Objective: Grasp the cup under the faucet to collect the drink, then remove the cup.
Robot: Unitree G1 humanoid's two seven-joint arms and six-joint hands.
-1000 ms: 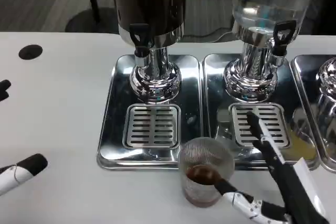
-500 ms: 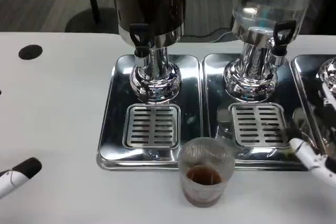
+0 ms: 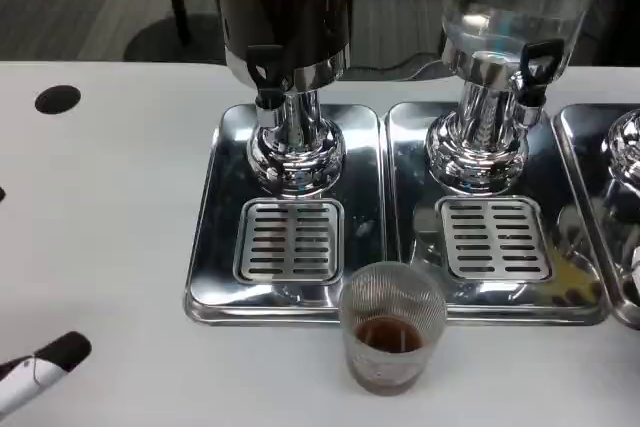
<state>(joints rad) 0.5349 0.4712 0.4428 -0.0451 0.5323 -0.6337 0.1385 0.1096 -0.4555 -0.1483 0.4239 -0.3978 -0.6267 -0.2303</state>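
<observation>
Now standing on the white table [image 3: 110, 247], just in front of the left drip tray [image 3: 210, 247]: ribbed glass cup [image 3: 392, 337], upright, with a little dark drink at the bottom, touched by neither hand. Well apart from the cup, at the lower left edge: left hand [image 3: 40, 372], only a white finger with a black tip in sight (too little visible to tell whether spread or curled). At the far right edge, a sliver of white, perhaps part of the right hand, too small to tell. Behind the cup: slotted grate [image 3: 288, 239] set into the left tray, and the dark drink dispenser [image 3: 285, 57] with its black faucet [image 3: 266, 72] over that grate. Beside it, on the second tray [image 3: 420, 127]: clear dispenser [image 3: 505, 47] with its own black faucet [image 3: 535, 69]. Near the table's far left: small black round mark [image 3: 57, 99].
</observation>
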